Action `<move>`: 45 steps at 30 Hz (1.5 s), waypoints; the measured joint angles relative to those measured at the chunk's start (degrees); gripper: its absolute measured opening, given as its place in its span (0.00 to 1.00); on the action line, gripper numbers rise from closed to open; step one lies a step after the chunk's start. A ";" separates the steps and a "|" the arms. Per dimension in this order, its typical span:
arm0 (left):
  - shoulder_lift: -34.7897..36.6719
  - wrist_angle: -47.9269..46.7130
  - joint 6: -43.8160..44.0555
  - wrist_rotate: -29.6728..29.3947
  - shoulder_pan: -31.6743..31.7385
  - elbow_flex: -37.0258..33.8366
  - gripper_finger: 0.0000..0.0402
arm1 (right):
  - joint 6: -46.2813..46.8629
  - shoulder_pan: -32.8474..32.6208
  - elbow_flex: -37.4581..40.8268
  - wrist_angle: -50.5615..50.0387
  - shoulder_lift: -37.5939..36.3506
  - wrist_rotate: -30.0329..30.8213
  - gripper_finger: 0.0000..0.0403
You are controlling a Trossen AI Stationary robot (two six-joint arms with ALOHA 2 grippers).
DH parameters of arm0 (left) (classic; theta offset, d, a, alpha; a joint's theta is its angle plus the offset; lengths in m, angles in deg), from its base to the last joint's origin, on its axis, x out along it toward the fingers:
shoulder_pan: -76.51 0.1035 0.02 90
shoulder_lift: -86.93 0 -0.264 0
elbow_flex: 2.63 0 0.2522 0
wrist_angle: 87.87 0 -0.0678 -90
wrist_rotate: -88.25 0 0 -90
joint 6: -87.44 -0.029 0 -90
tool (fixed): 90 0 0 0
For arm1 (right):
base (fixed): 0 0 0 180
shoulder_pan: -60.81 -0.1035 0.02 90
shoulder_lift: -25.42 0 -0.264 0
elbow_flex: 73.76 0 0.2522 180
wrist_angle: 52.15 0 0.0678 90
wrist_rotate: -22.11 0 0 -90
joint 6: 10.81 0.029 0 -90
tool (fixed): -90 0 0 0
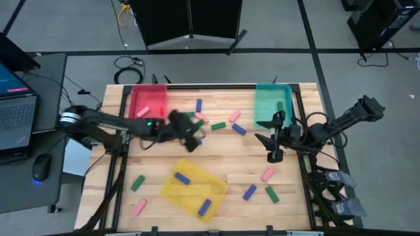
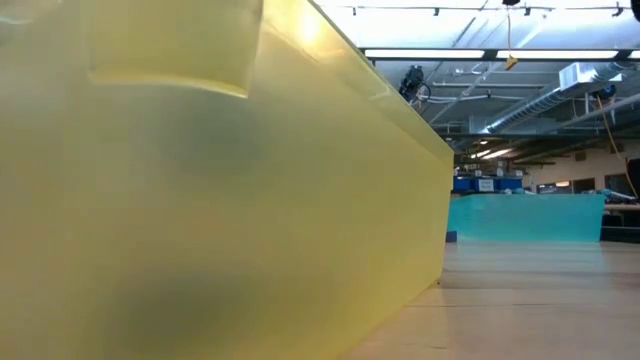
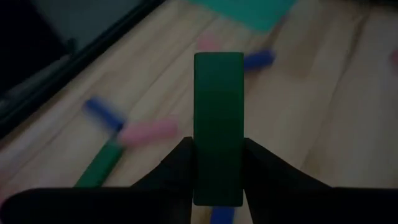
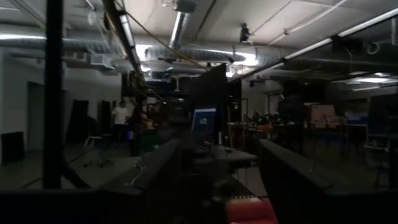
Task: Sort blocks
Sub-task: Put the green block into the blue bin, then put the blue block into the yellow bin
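Observation:
My left gripper [image 1: 191,138] is over the middle of the table, right of the red tray [image 1: 149,102], and is shut on a green block [image 3: 217,112]. My right gripper [image 1: 272,141] waits open near the table's right edge, below the teal tray [image 1: 272,98]; its wrist view [image 4: 217,186] looks level into the room. Pink, green and blue blocks lie flat on the wood, among them a blue one [image 1: 199,105], a pink one [image 1: 234,116] and a green one [image 1: 218,125]. The yellow tray [image 1: 193,187] holds two blue blocks. My left gripper pinches the green block between its two fingers [image 3: 181,163], which lie on the long side faces of its near half [image 3: 217,177]. The block runs along the fingers, and its far end [image 3: 217,62] sticks out well beyond the fingertips. It looks lifted clear of the table.
The red tray holds a pink block [image 1: 144,112], the teal tray a green one [image 1: 281,106]. More blocks lie near the table's near edge [image 1: 249,192], [image 1: 137,183]. In the low view the yellow tray's wall [image 2: 220,200] blocks most of the sight. A laptop [image 1: 14,108] sits left of the table.

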 joint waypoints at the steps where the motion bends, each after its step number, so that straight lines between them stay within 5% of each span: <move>1: -1.99 3.26 -1.43 2.00 1.51 1.25 0.26 | -0.43 -0.64 0.00 0.42 -0.03 0.26 0.55; 6: -15.03 12.97 -6.01 10.85 8.54 11.26 0.26 | -4.75 -4.06 0.00 5.52 0.04 0.87 0.55; 14: -37.84 16.75 -7.14 23.51 15.00 38.05 0.26 | -11.06 -8.17 0.00 12.56 0.03 0.49 0.55; 28: -68.36 10.71 1.10 26.56 17.33 79.71 0.26 | -10.42 -8.25 0.00 12.42 0.08 0.56 0.55; 34: -70.49 13.01 6.09 27.90 18.27 77.73 0.27 | -10.40 -8.65 0.02 12.37 0.19 0.85 0.55; 41: -70.14 15.35 3.18 33.78 18.21 77.74 0.70 | -10.54 -8.63 0.02 12.34 0.19 1.17 0.55; 45: -68.78 17.65 1.24 35.02 17.57 77.75 0.81 | -10.47 -8.71 0.02 12.34 0.19 1.17 0.55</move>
